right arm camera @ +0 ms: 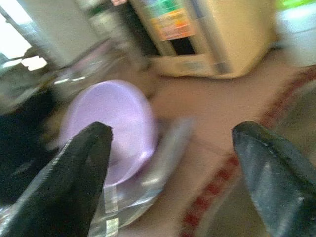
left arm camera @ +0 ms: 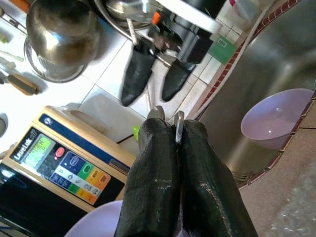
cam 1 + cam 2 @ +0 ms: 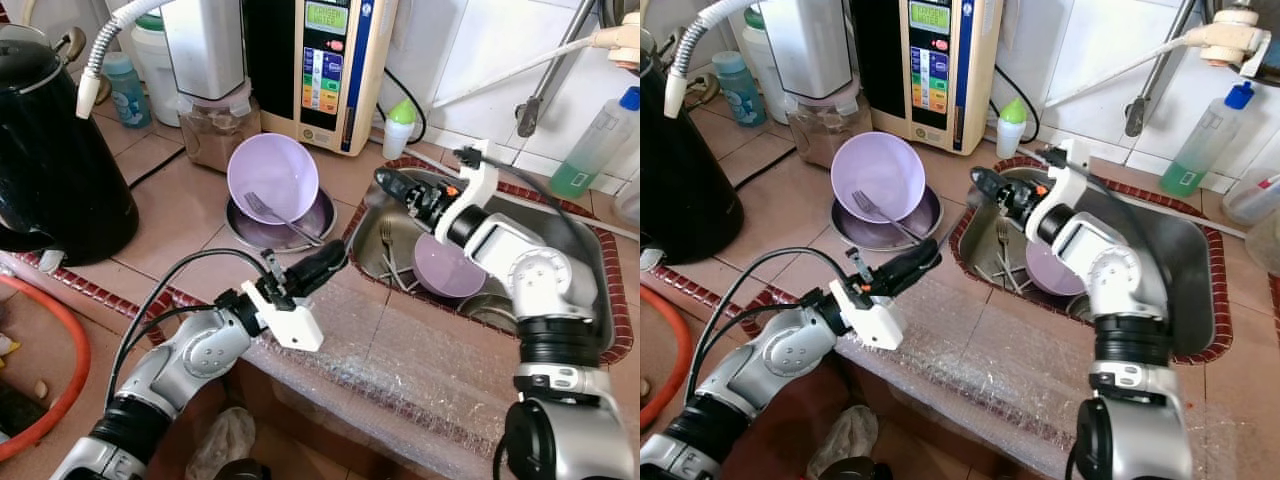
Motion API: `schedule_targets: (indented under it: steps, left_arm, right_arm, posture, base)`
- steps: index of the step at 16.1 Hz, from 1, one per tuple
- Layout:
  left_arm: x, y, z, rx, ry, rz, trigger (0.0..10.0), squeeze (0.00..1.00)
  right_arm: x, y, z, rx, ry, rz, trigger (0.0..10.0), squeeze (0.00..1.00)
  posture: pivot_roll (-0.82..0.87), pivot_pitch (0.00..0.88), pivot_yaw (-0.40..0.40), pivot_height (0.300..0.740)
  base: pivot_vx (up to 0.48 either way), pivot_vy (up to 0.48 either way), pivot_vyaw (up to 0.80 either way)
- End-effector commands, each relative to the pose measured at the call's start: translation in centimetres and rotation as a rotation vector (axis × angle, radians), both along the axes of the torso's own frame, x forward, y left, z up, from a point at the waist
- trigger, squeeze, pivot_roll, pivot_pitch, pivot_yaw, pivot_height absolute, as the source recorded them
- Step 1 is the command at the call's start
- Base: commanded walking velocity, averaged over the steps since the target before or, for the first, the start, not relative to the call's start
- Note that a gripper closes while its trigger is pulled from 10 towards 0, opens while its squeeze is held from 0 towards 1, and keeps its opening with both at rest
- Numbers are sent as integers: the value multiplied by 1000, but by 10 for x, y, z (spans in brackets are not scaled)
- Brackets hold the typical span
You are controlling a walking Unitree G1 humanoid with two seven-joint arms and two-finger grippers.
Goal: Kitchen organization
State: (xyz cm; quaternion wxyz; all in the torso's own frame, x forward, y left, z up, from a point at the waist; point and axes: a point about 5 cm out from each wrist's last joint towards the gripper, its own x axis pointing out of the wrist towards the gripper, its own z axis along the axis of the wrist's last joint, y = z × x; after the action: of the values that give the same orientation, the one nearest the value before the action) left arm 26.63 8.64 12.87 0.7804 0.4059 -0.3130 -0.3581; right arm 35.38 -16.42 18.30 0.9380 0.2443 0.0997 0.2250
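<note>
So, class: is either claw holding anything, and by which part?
The left claw pinches a thin metal piece, seemingly a utensil's handle; what it is cannot be told. The right claw is open, holding nothing.

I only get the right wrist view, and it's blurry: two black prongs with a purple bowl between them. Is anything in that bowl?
Observer: Yes, a fork lies in the purple bowl, which leans tilted on a metal plate.
Operator: Where is this arm?
Observer: The right gripper hovers over the sink's left edge, jaws open, pointing at that bowl.
Operator: Anything in the sink?
Observer: A second purple bowl, with cutlery beside it.
Operator: And the other arm?
Observer: The left gripper is near the counter's front edge, jaws shut on a thin metal piece; I cannot tell what it is.
</note>
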Motion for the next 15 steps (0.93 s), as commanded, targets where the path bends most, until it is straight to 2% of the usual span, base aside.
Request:
schedule_targets:
  steps: [1,3,5,6,7,9,10,11,15]
  left_arm:
    - [4,-2,4,-2,-21,3,6902,0]
    - [5,-2,4,-5,-28,6,7176,0]
    - [6,-3,4,-9,-31,6,7490,0]
    - [7,-3,4,-11,-34,7,7922,0]
    - [7,-4,4,-12,-35,8,8235,0]
    - [7,-6,2,-12,-32,1,8235,0]
    - [6,-6,1,-11,-28,-1,8275,0]
    - [6,-7,0,-11,-23,-4,8431,0]
    - [6,-10,0,-16,-25,-12,8431,0]
  right_arm:
    - [-2,-5,-12,15,52,-68,10000,1000]
    - [-13,12,-20,71,101,8,10000,1000]
    - [-16,19,-25,57,121,22,10000,1000]
    - [-18,25,-28,83,138,30,10000,0]
    - [-19,28,-29,92,144,35,10000,0]
    - [-26,46,-29,159,167,107,10000,0]
    - [-27,50,-28,168,169,117,10000,0]
    - [-26,53,-23,214,166,124,10000,0]
    - [-28,55,-24,231,211,157,10000,0]
  posture:
    - [20,0,-20,740]
    - [21,0,-21,740]
    - [21,0,-20,740]
    - [23,0,-20,740]
    - [23,0,-20,740]
    - [19,0,-17,740]
    - [18,0,-15,740]
    - [18,0,-14,740]
    - [16,0,-11,740]
  base:
    - [0,0,0]
    - [0,0,0]
    - [0,0,0]
    - [0,0,0]
    - [0,0,0]
    - [0,0,0]
    - [0,0,0]
    - [0,0,0]
    - [0,0,0]
